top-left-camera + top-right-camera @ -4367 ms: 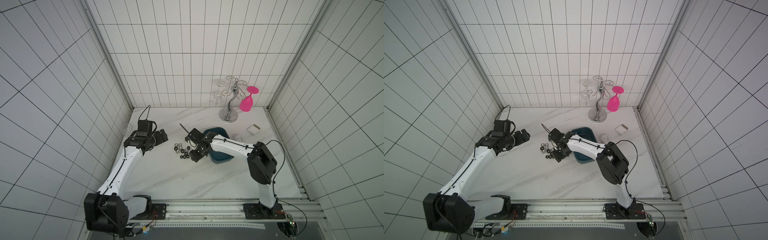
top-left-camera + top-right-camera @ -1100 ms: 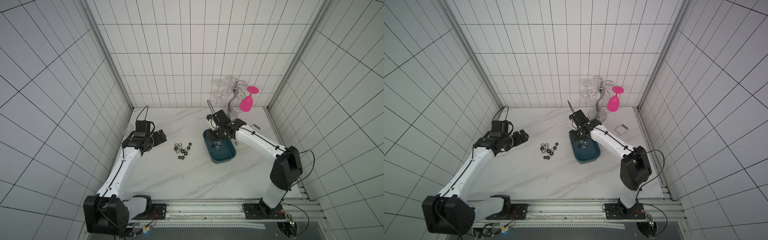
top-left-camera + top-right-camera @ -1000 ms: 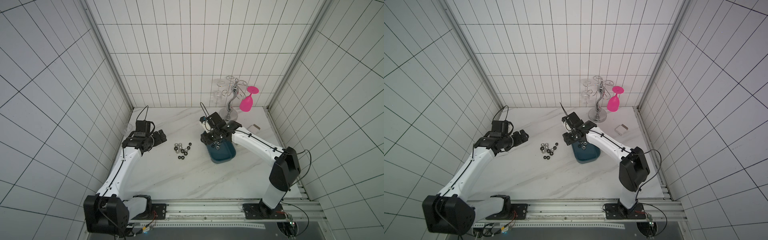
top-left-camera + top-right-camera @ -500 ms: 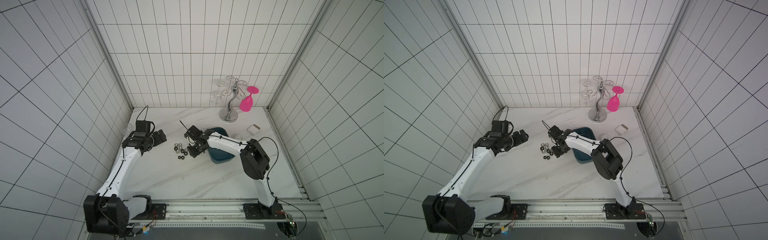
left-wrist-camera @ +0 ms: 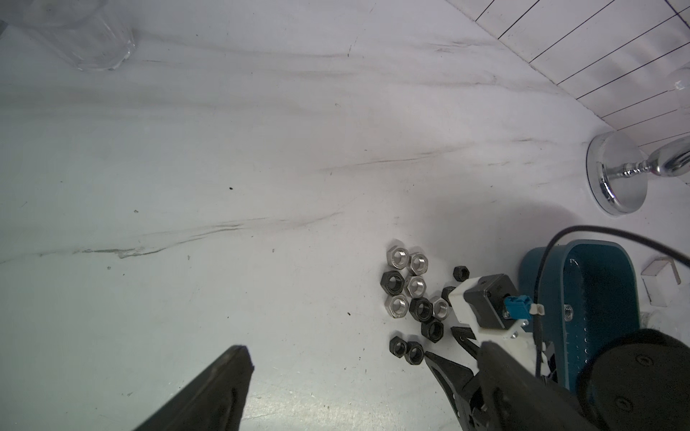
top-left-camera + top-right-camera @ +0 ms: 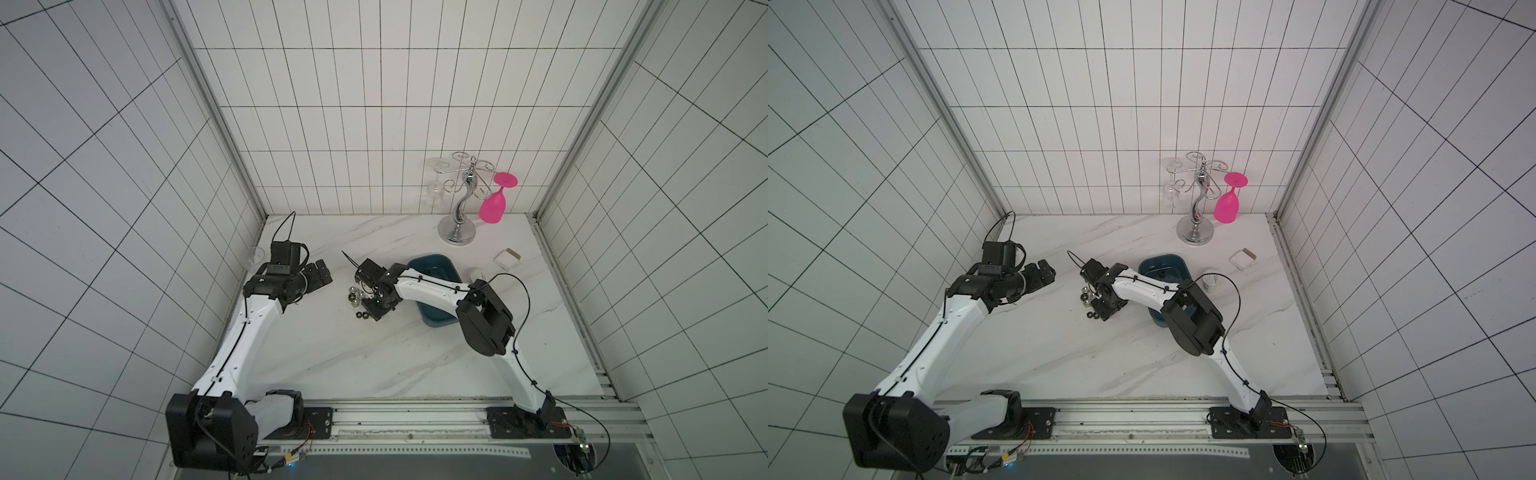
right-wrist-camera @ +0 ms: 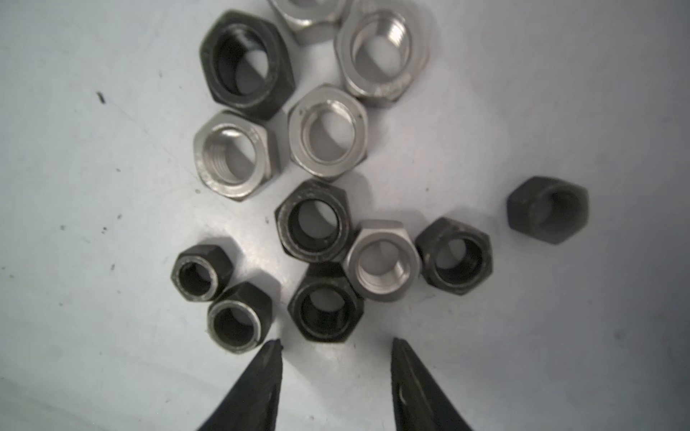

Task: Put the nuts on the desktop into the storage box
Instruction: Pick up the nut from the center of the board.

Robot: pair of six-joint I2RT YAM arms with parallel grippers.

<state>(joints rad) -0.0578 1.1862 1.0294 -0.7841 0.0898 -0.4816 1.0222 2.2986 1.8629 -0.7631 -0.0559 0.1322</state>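
Your right arm (image 6: 432,287) is standing up from the near edge of the desk (image 6: 353,365), right of the middle. It is folding at a raised elbow and stretching its forearm leftward across the box (image 6: 434,262). Its wrist is bending downward, so the right gripper (image 6: 372,311) is pointing at the desk on the near side of the nuts (image 6: 356,296).

In the right wrist view its fingertips (image 7: 267,358) are standing spread, with nothing between them. A black nut (image 7: 325,303) is lying just ahead of the gap, touching neither tip. You cannot tell whether the tips are touching the desk.

The nuts are lying in a loose cluster, silver and black mixed, about midway between the far and near edges and left of the desk's middle, just left of the box. A lone nut (image 7: 547,209) is lying apart from the rest. The box is sitting near the desk's middle, and a few nuts are lying inside it.

Your left arm (image 6: 249,328) is rising from the near left corner and leaning along the left edge. The left gripper (image 6: 319,275) is hovering above the desk, spread wide and holding nothing, aiming toward the nuts but well apart from them.
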